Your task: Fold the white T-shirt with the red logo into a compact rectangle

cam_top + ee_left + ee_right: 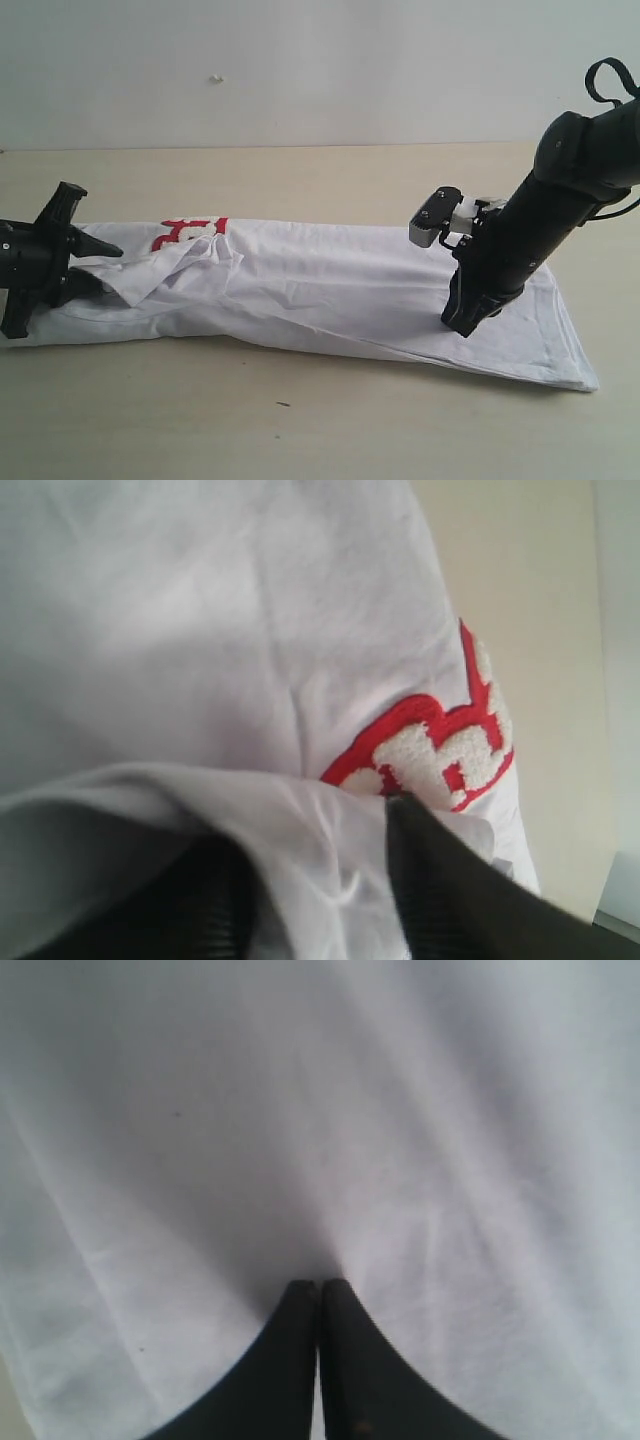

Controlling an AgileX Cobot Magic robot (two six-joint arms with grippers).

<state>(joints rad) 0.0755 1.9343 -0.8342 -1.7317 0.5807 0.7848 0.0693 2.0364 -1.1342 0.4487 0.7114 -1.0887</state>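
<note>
The white T-shirt [330, 285] lies on the table as one long strip running left to right. A piece of the red logo [190, 230] shows at its far left edge, and the fuzzy letters of the logo [440, 750] fill part of the left wrist view. My left gripper [100, 265] is at the shirt's left end. Its fingers [440, 880] stand apart, with a raised fold of the T-shirt [200, 630] lying between them. My right gripper [462, 322] points down onto the shirt near its right end. In the right wrist view that gripper [320, 1285] is shut, and the T-shirt [300, 1110] puckers toward its tips.
The light wooden table [300, 420] reaches well beyond the shirt at the front and back. A pale wall [300, 70] rises behind it. The shirt's hem end [570, 365] lies flat to the right of the right arm.
</note>
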